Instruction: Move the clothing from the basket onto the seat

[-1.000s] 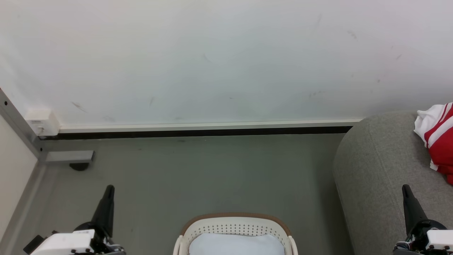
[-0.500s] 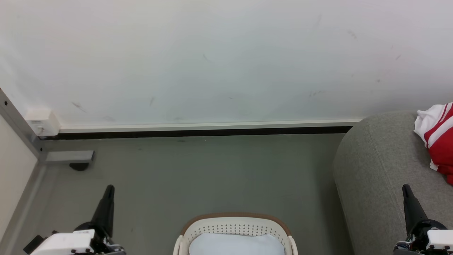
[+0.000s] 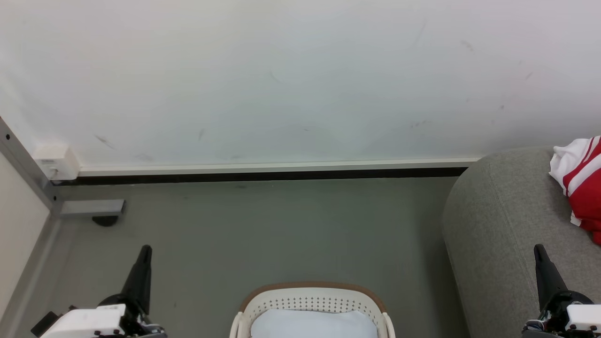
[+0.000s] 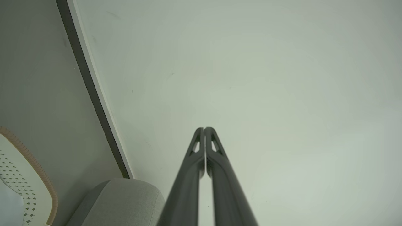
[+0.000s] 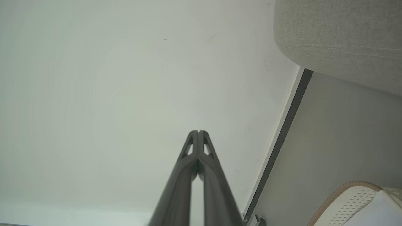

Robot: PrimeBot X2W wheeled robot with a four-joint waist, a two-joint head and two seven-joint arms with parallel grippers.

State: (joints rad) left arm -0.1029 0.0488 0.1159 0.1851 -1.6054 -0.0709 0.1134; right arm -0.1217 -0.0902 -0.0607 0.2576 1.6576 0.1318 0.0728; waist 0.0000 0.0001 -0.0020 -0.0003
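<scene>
You find the clothing (image 3: 584,183), red with white stripes and a white panel, lying bunched on the seat (image 3: 497,225) at the far right edge of the head view, where the border of the picture cuts it. The seat is grey woven fabric, and its rounded end comes down to the floor (image 3: 281,225) on the right of the basket (image 3: 312,293), near it but not touching. The basket stands on the floor at the bottom middle of the head view. You see its far part, a cream wall with small holes under a tan rim. Inside it lies a pale bluish-white cloth (image 3: 313,325). The left hand (image 3: 145,251) is at the lower left, over the floor and well apart from the basket. Its two dark fingers are pressed together, and the left wrist view shows their tips meeting against the wall (image 3: 300,80). The right hand (image 3: 538,249) is at the lower right, in front of the seat fabric, below the clothing and apart from it. Its fingers are also closed on each other, tip to tip in the right wrist view. Behind everything is the white wall with some faint marks, and a white skirting (image 3: 277,166) over a dark strip runs along its foot. At the left end a small white box (image 3: 55,162) sits beside a grey metal rail (image 3: 23,164).
</scene>
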